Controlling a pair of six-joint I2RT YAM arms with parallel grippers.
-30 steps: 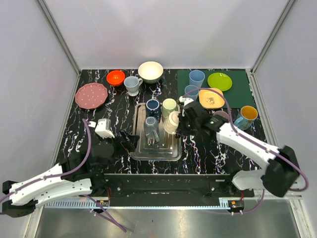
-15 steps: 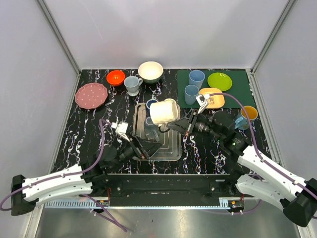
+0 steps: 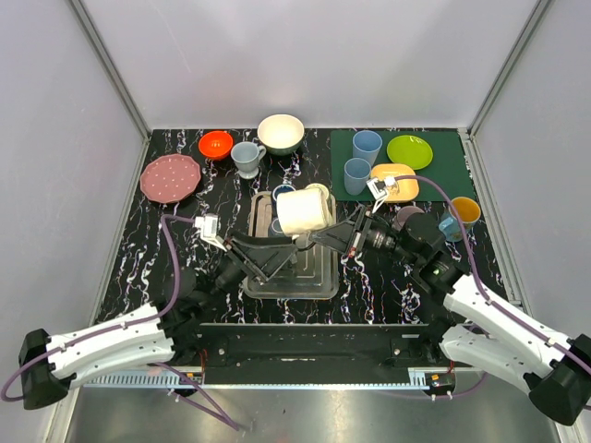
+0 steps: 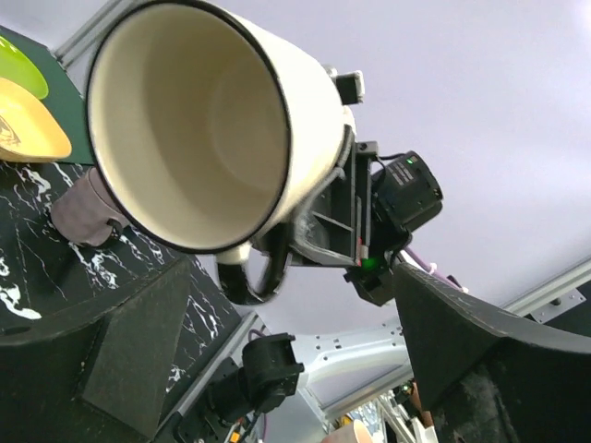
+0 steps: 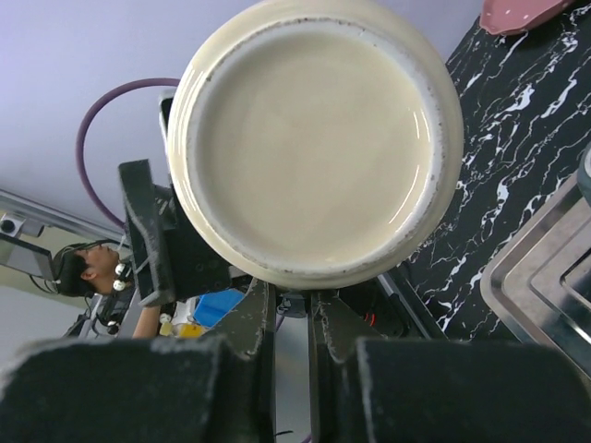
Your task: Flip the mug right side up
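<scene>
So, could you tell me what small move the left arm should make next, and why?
Probably ease the left gripper forward and close it on the mug's rim. The mug hangs on its side above the tray, held by its handle in the right gripper. Its mouth faces the open left gripper, which looks set for a handover.

one cream mug (image 3: 305, 210), one grey mug (image 3: 247, 157), one metal tray (image 3: 314, 277), one green mat (image 3: 443, 171). two bowls out there, red bowl (image 3: 215, 143) and white bowl (image 3: 281, 132). three plates: pink plate (image 3: 170, 177), green plate (image 3: 409, 151), yellow plate (image 3: 399, 187). two pale blue tumblers (image 3: 367, 145) (image 3: 356, 173).
</scene>
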